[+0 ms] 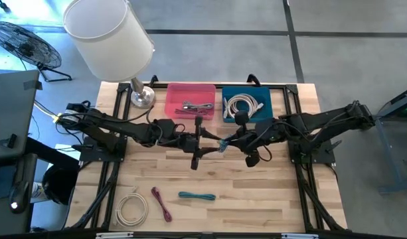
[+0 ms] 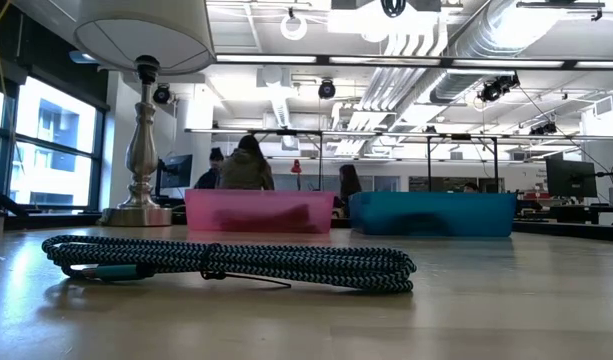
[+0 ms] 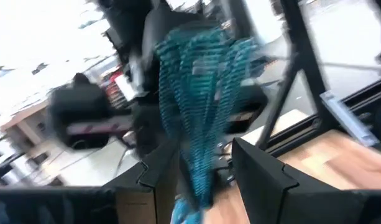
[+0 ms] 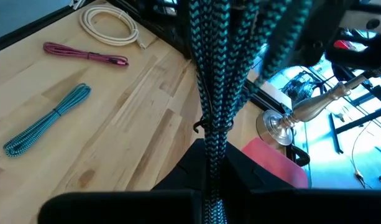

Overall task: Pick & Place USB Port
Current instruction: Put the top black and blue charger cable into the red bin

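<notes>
A bundled teal braided USB cable (image 1: 222, 147) hangs in the air over the middle of the table, between my two grippers. My left gripper (image 1: 202, 143) comes at it from the table's left and is part open around it; in its wrist view the bundle (image 3: 199, 93) rises from between the fingers. My right gripper (image 1: 235, 141) comes from the right and is shut on the same bundle (image 4: 212, 74). A second teal cable (image 1: 196, 196) lies flat near the front edge, and is the cable in the foreground (image 2: 236, 262) of the low view. My left gripper has the bundle's narrow end (image 3: 196, 180) between its two fingers, which point about level toward the table's right. Blur hides how the pads meet it. The bundle is lifted clear. My right gripper pinches the bundle's other end (image 4: 214, 158) between its two fingers, just behind the black tie (image 4: 206, 124). The fingers slant down from the table's right and lie along the cable. The strands fan out beyond them, clear of the table.
At the back stand a pink bin (image 1: 190, 87) with a grey cable and a teal bin (image 1: 244, 101) with a white cable. A lamp (image 1: 110, 33) stands at the back left. A white coil (image 1: 131, 207) and a magenta cable (image 1: 161, 202) lie near the front.
</notes>
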Controlling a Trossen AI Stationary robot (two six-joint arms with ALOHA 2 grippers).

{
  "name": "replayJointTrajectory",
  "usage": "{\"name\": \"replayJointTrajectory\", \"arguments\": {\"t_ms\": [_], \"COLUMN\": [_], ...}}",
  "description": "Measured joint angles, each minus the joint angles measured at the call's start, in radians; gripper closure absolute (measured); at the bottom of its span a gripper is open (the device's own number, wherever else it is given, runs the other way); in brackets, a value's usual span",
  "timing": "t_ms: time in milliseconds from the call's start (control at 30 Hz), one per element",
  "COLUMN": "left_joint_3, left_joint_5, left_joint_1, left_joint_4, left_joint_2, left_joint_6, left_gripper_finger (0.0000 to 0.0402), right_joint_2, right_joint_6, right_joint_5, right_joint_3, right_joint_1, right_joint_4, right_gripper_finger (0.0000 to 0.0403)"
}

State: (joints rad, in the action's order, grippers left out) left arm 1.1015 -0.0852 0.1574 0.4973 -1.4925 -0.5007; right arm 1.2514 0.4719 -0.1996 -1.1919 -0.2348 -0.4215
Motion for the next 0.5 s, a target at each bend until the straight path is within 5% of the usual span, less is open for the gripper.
{"name": "replayJointTrajectory", "arguments": {"t_ms": [267,500], "left_joint_3": [0.0,0.0], "left_joint_5": [-0.018,0.071], "left_joint_1": [-0.001,-0.001], "left_joint_4": [0.01,0.017], "left_joint_2": [0.0,0.0], "left_joint_6": [0.008,0.037], "left_gripper_finger": [0.0255,0.0255], "right_joint_2": [0.001,0.001], "right_joint_6": [-0.001,-0.001], "right_joint_5": [0.008,0.007], "right_joint_3": [0.0,0.0], "right_joint_1": [-0.001,-0.001], "right_joint_4": [-0.001,-0.002], "right_gripper_finger": [0.039,0.039]}}
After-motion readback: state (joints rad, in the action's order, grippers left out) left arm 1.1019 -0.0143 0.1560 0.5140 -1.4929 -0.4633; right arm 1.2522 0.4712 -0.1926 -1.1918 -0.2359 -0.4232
